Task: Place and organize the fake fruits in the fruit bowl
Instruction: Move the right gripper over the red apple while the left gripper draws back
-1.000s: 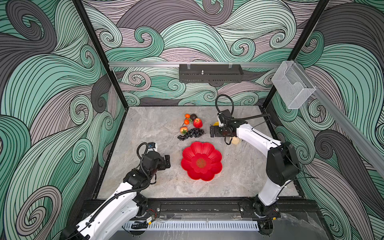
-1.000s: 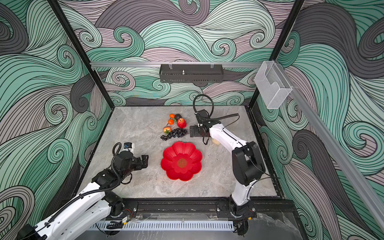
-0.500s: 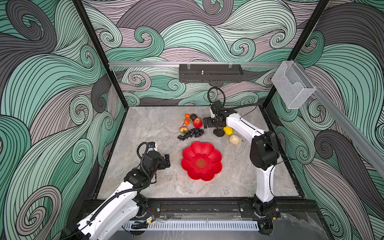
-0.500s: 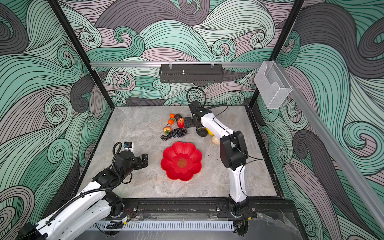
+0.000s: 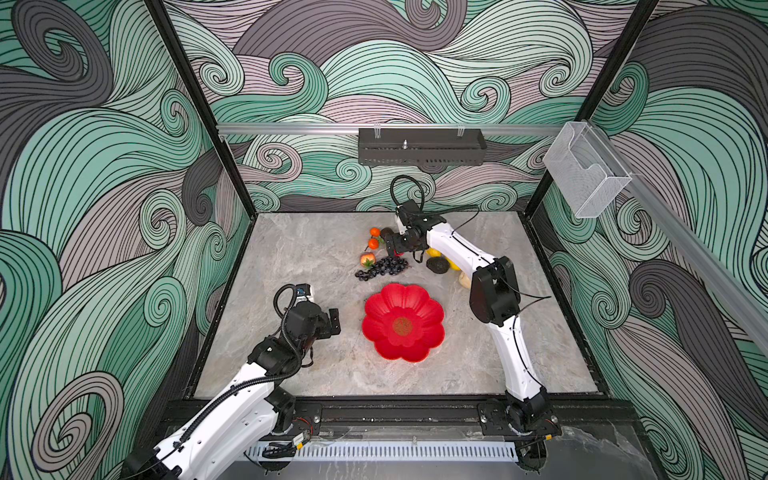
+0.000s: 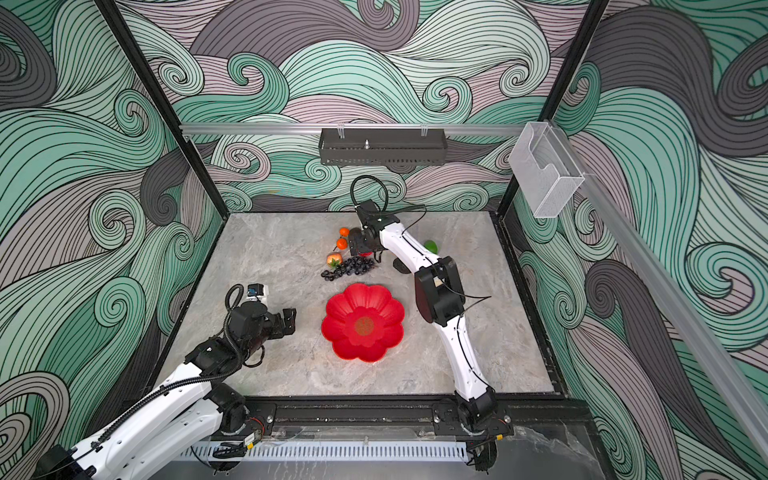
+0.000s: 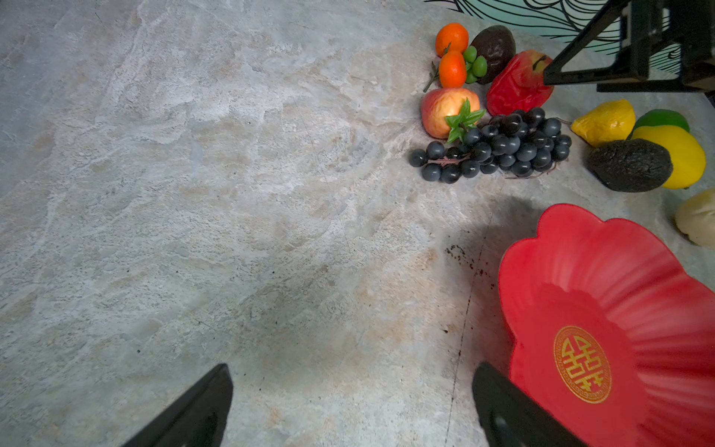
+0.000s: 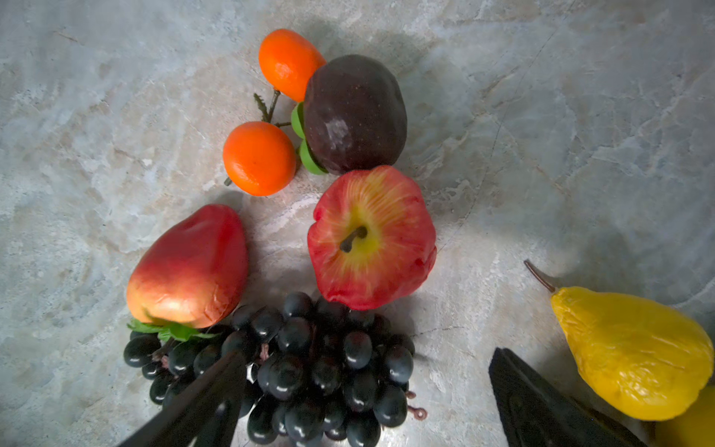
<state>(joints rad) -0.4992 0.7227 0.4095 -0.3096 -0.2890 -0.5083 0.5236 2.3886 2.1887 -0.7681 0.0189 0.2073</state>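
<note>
Right gripper point(image 8: 365, 358), swung over to the tabletop's point(image 5: 291, 249) far edge, is hovering wide open, empty, lined up on the red apple point(image 8: 371, 238), needing a straight drop clear of the grapes point(image 8: 309, 348); fruit bowl point(image 5: 386, 303) sitting empty mid-tabletop.

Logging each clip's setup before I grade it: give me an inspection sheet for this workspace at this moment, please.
surface: grey marble-look tabletop, dark specks beside the fruit bowl.
job's things: fruit bowl empty; grape bunch, red apple, tangerines, yellow pear, avocado lie on the tabletop beyond it.
clutter: nothing seen.
grippers: left gripper open, empty, beside the fruit bowl; right gripper open over the red apple, holding nothing.
cables: black loop at right wrist, clear of fruit.
surroundings: wave-patterned walls, black tray and clear bin on rails.
</note>
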